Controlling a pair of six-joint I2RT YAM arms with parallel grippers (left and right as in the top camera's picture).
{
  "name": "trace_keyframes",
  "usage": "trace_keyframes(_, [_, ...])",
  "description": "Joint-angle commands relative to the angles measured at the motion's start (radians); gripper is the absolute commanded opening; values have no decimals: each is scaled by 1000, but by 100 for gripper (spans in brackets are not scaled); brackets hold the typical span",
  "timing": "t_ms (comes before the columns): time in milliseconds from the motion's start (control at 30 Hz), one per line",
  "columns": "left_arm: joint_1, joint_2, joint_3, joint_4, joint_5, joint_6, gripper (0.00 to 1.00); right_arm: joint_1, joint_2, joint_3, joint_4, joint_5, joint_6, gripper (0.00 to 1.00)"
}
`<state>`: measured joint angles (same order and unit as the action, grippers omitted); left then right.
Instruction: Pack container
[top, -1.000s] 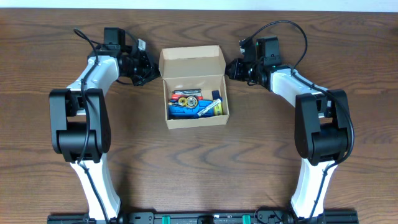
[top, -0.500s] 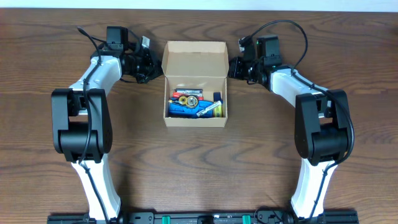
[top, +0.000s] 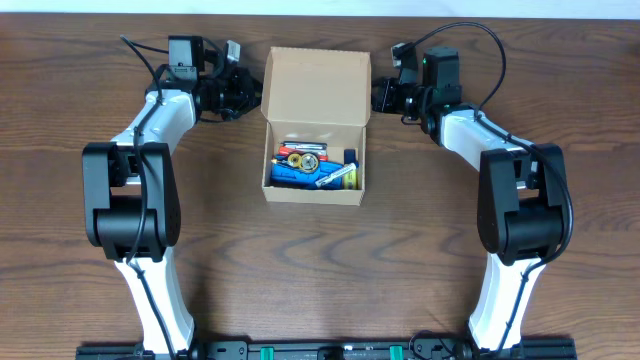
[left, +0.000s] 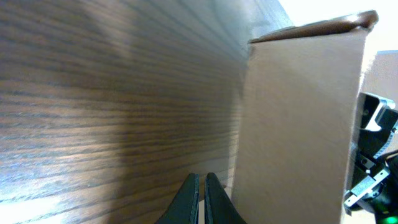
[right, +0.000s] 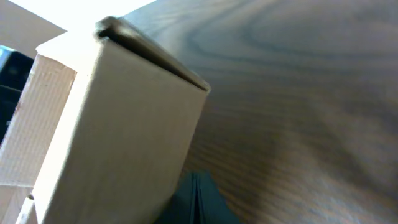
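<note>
The container (top: 313, 196) is a tan cardboard box in the middle of the table, its flap lid (top: 316, 86) raised at the far side. Inside lie several small items, among them a blue one (top: 292, 176), a red one and a yellow one. My left gripper (top: 250, 92) is shut beside the lid's left edge; the left wrist view shows its tips (left: 202, 186) next to the cardboard wall (left: 298, 124). My right gripper (top: 381, 96) is shut beside the lid's right edge; its tips (right: 196, 186) sit against the cardboard (right: 118, 124).
The dark wooden table (top: 320, 270) surrounds the box. Both arm bases stand at the near edge, left (top: 130, 210) and right (top: 520, 210). A pale wall strip runs along the far edge.
Both grippers moved toward the far edge alongside the lid, and the lid has swung up more upright. The box stayed in about the same place.
</note>
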<state>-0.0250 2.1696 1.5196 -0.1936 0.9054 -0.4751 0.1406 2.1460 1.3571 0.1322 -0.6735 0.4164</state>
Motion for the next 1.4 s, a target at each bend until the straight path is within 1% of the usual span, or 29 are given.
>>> trace_keyframes(0, [6,11,2,31,52,0,6,-5,12,-3,47,-82,-34,1])
trace_keyframes(133, [6,10,2,107,117,-1,5,-6,12,-3,102,-157,-40,1])
trace_keyframes(200, [6,6,4,128,124,-5,6,-8,12,-3,114,-173,-40,1])
trace_keyframes(433, [6,-23,12,127,140,-1,6,-28,-11,2,114,-199,-48,1])
trace_keyframes(633, [6,-74,12,122,143,9,6,-42,-88,3,109,-199,-90,1])
trace_keyframes(733, [6,-107,12,103,143,45,6,-40,-131,3,79,-200,-125,1])
trace_keyframes(867, [3,-159,12,65,143,98,6,-27,-179,3,-29,-200,-210,1])
trace_keyframes(967, [3,-203,12,14,143,144,6,-17,-214,3,-116,-199,-277,1])
trace_keyframes(1133, [3,-284,12,-134,137,284,6,-10,-282,3,-249,-187,-360,1])
trace_keyframes(1233, [2,-335,12,-261,95,375,6,-1,-322,3,-345,-167,-408,1])
trace_keyframes(1367, [-15,-396,12,-480,-11,519,6,41,-370,3,-521,-117,-490,1])
